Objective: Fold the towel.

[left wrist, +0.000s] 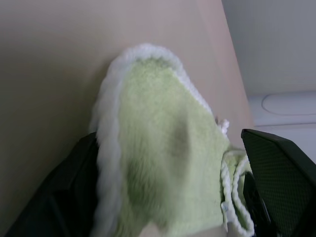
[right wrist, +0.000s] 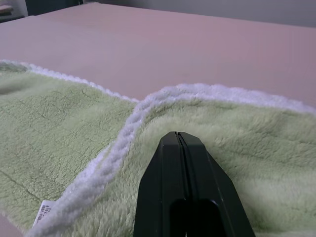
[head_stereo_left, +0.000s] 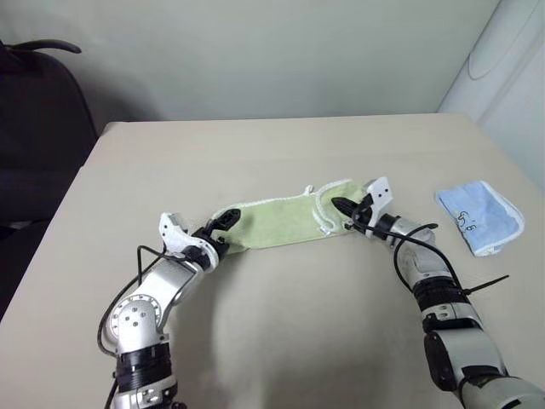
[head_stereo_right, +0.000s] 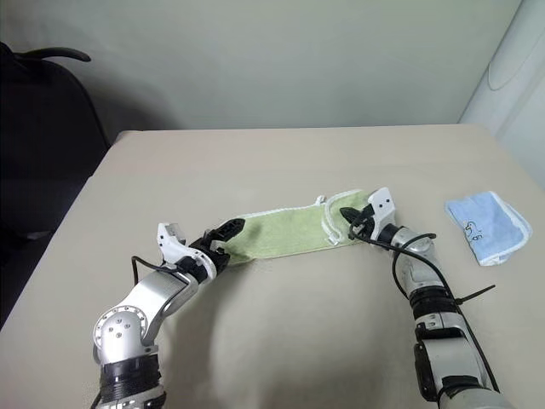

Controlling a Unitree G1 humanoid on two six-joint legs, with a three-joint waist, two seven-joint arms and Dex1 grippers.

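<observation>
Soft, limp towel [head_stereo_left: 281,221]: right gripper [head_stereo_left: 339,206] rests closed on its corner; left gripper [head_stereo_left: 223,223] gapes around the opposite corner.

It looks like a plain indoor test room or small lab. A bare beige table [head_stereo_left: 281,324] stands against an undecorated pale wall [head_stereo_left: 255,51]. Beside the table's far left corner is a dark office chair [head_stereo_left: 38,128]; beside its far right corner, a white rounded appliance or cabinet [head_stereo_left: 502,68].
</observation>
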